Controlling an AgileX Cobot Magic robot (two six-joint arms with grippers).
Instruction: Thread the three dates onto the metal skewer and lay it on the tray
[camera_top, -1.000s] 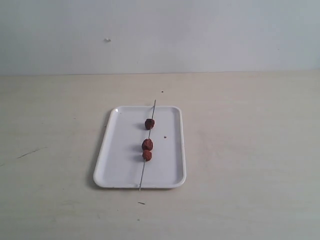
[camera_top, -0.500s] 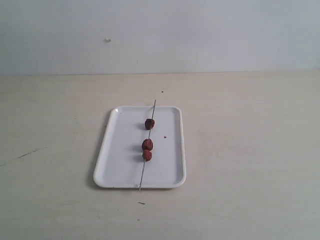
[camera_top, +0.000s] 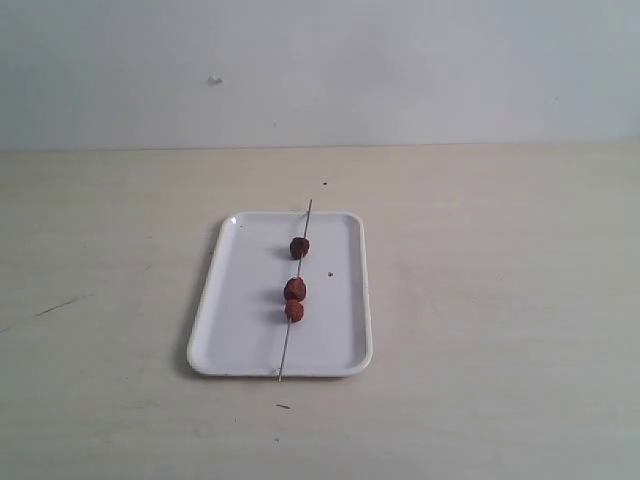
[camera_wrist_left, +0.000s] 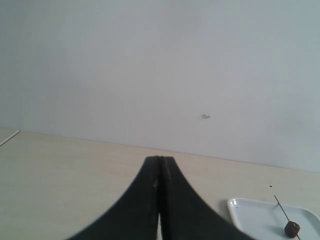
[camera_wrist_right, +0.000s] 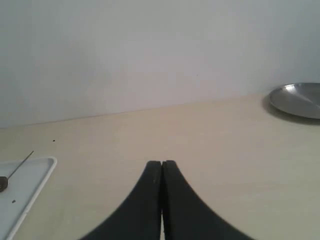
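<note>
Evidently, nothing shifts over the last second: we see the metal skewer (camera_top: 285, 345), the three dates (camera_top: 294, 289) and the tray (camera_top: 240, 300) lying exactly as before, and neither arm enters the exterior view. We judge the task complete and both arms retired. The left gripper (camera_wrist_left: 159, 165) and the right gripper (camera_wrist_right: 161, 167) each have their jaws pressed together on nothing. The tray lies well ahead of both, seemingly between them. The skewer rests lengthwise across the tray, both tips passing over the rim. Of the dates, 1 sits apart toward the far tip and 2 touch nearer the middle, all dark, wrinkled and intact.
</note>
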